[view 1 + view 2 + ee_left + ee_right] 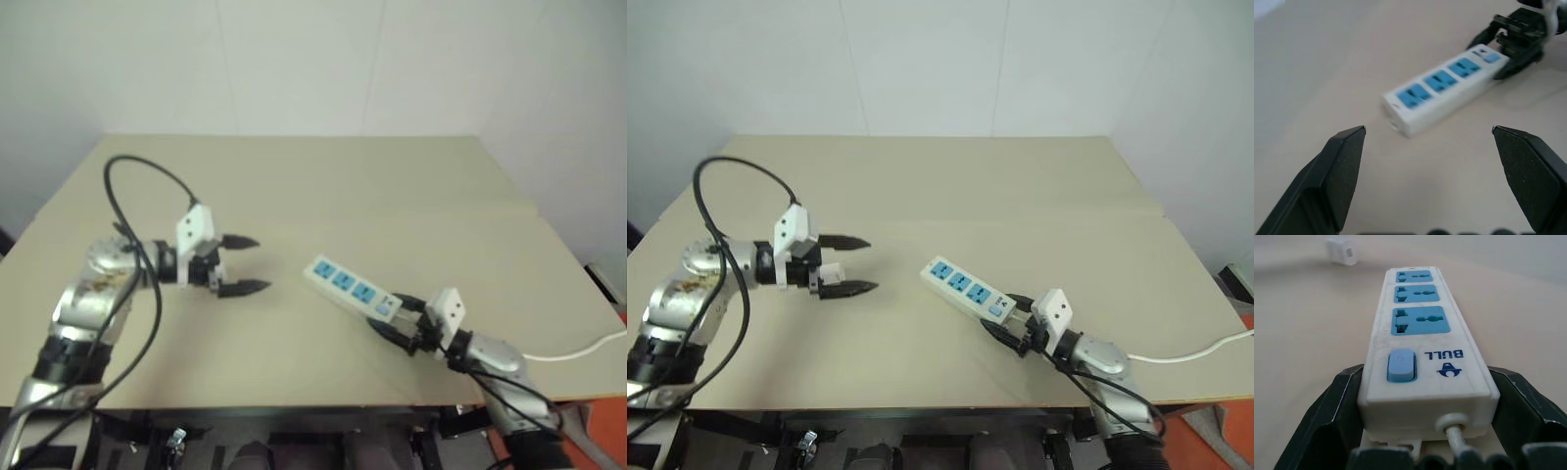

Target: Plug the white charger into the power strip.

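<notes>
Right pincer (392, 315) is the closest thing, low at the near right edge of the worktop (343, 186). It's clamped around the switch end of the power strip (348, 284), one black finger pressed along each long side. In the right wrist view the pale blue switch (1400, 365) sits right between the fingers, and the thin white cord (578, 350) comes out of that same end and trails off over the right edge of the worktop.

From there the strip lies flat and runs diagonally away, up and to the left, with all three blue socket faces up and nothing plugged in.

Further left, at about the same depth as the strip's far end, the left pincer (262, 263) points across toward the strip. It's spread wide with nothing between the fingers, and well apart from the strip. A black cable (127, 166) loops up behind its arm.

White charger (1342, 250) is a small cube sitting on the bare worktop, well past the strip's far end as the right wrist camera sees it and not touching the strip.

Past all that it's just plain beige worktop back to the white wall (294, 59).
</notes>
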Tool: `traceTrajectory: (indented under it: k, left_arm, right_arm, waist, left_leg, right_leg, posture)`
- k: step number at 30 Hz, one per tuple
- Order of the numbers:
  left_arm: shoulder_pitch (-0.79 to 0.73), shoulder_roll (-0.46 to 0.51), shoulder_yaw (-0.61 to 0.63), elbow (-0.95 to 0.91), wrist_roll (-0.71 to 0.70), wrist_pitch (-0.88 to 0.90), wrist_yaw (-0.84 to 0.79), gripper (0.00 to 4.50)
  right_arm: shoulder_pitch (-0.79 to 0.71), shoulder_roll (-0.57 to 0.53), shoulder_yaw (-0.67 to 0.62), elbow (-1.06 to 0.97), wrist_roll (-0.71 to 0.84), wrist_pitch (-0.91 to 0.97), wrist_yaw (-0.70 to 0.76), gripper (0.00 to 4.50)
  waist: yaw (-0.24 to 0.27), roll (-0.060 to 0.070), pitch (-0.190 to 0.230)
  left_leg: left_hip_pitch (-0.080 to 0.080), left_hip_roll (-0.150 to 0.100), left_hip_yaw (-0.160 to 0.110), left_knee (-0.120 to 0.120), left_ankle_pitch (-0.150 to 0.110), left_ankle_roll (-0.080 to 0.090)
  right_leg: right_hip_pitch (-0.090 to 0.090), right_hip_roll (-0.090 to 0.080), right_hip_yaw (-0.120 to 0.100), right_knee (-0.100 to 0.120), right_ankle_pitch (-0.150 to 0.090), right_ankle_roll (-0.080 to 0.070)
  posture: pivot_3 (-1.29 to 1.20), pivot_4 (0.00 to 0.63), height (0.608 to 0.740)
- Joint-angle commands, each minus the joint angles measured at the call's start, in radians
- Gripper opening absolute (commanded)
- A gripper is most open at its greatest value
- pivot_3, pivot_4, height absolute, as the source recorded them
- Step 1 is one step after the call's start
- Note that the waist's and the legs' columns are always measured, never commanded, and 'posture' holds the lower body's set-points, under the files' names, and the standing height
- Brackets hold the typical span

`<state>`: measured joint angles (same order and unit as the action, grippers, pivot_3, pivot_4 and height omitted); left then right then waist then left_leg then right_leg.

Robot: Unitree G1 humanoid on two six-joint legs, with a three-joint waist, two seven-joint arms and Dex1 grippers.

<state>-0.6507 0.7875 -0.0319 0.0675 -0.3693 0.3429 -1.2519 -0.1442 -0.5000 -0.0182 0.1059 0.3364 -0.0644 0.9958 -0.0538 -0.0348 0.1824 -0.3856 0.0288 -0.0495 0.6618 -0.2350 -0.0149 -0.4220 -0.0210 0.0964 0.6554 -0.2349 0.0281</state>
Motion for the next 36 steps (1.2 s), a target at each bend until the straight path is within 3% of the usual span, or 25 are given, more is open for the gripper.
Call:
traceTrajectory:
  k: [1,8,14,20,24,30,36]
  left_arm:
    - [-0.148,0.015,-0.038,0.158,0.071,-0.123,-0.086,4.5]
    - [-0.527,-0.047,-0.218,0.626,0.299,-0.284,-0.242,4.5]
    - [-0.753,-0.122,-0.282,0.911,0.428,-0.391,-0.288,4.5]
    - [-0.847,-0.129,-0.501,1.072,0.686,-0.439,-0.362,4.5]
    - [-0.857,-0.169,-0.575,1.149,0.815,-0.376,-0.303,4.5]
    - [-0.829,-0.222,-0.594,1.205,0.9,-0.299,-0.21,4.5]
    - [-0.816,-0.246,-0.586,1.223,0.916,-0.276,-0.236,4.5]
  right_arm:
    - [-0.031,-0.048,0.017,-0.069,0.059,-0.077,0.177,3.43]
    - [-0.229,-0.024,0.174,0.027,0.027,-0.085,0.409,3.43]
    - [-0.378,0.073,0.291,0.146,-0.053,-0.009,0.407,3.43]
    - [-0.424,0.13,0.308,0.25,-0.127,-0.091,0.362,3.43]
    - [-0.419,0.154,0.306,0.27,-0.148,-0.112,0.326,3.43]
    - [-0.381,0.167,0.303,0.248,-0.159,-0.123,0.279,3.43]
    - [-0.359,0.162,0.31,0.234,-0.174,-0.125,0.251,3.43]
  waist:
    - [0.003,0.0,0.0]
    - [-0.013,0.0,0.0]
    - [-0.02,0.0,0.001]
    - [-0.019,0.0,0.002]
    - [-0.021,0.0,0.002]
    - [-0.02,0.0,0.002]
    - [-0.021,0.0,0.002]
  left_leg:
    - [0.0,0.0,0.0,0.0,0.0,0.0]
    - [0.001,0.0,0.0,0.001,0.0,0.0]
    - [-0.004,0.0,-0.001,0.001,0.0,0.0]
    - [-0.003,0.0,-0.001,0.001,0.0,0.0]
    - [-0.002,0.0,-0.002,0.001,0.0,0.0]
    - [-0.004,0.0,-0.002,0.001,0.0,0.0]
    - [-0.003,0.0,-0.002,0.001,0.0,0.0]
  right_leg:
    - [0.0,0.0,0.0,0.0,0.0,0.0]
    - [0.0,0.001,0.0,0.0,-0.002,0.003]
    - [-0.003,0.001,0.0,0.001,0.001,-0.001]
    - [-0.003,0.001,0.0,0.003,0.001,-0.001]
    - [-0.003,0.001,0.0,0.004,-0.001,0.001]
    - [-0.004,0.001,0.0,0.003,0.0,0.0]
    - [-0.004,0.001,0.0,0.004,0.0,0.0]
  posture:
    - [0.0,0.15,0.74]
    - [0.0,0.15,0.74]
    - [0.0,0.15,0.74]
    - [0.0,0.15,0.74]
    - [0.0,0.15,0.74]
    - [0.0,0.15,0.74]
    - [0.0,0.15,0.74]
